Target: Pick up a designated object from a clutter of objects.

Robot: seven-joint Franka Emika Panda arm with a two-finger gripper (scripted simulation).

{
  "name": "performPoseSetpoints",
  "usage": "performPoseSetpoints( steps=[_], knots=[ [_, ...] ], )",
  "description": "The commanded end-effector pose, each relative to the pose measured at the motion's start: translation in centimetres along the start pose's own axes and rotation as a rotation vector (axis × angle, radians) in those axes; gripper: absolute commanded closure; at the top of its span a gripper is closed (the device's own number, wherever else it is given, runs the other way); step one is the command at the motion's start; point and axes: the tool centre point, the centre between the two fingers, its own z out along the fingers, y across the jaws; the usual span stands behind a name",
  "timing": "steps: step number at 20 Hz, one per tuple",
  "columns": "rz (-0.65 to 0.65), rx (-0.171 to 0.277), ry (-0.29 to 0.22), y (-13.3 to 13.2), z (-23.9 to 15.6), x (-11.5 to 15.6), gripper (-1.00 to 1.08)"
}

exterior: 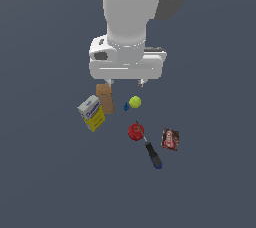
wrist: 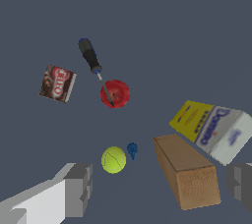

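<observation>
Wrist view: the gripper (wrist: 160,188) hangs released above the clutter, its two grey fingers (wrist: 78,188) spread wide with nothing between them but floor, ball and box end. Nearest the fingers sit the yellow-green ball (wrist: 113,159) and a small blue piece (wrist: 132,149) just beside it, apart from the tan box (wrist: 186,171), which stands upright beside the yellow-blue-white box (wrist: 212,128). Farther out, the red apple (wrist: 115,94) lies under the shaft of the screwdriver (wrist: 92,60), whose shaft crosses the apple's face. Also far from the fingers is the brown-red box (wrist: 57,83), flat on the floor, well apart from the gripper and near the screwdriver handle.

Exterior view, taking the apple (exterior: 135,131) as clock centre: the brown-red box (exterior: 170,139) lies at about 3 to 4 o'clock, the screwdriver (exterior: 152,155) at 5, the ball (exterior: 134,102) at 12, the blue piece (exterior: 126,106) at 11, the tan box (exterior: 105,97) at 10 to 11 and the yellow-blue-white box (exterior: 91,113) at 10. The gripper (exterior: 125,81) sits over the tan box and ball, clear of the brown-red box.
</observation>
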Motion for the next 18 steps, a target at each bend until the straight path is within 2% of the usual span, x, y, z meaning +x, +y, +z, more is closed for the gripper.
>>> performPoseSetpoints(
  steps=[1,12,18],
  knots=[
    [0.0,0.0,0.0,0.0,0.0,0.0,-0.92],
    [0.012,0.016,0.034,1.1,-1.5,0.8,-0.92],
    [0.022,0.013,0.033,0.4,-0.7,1.3,-0.92]
  ],
)
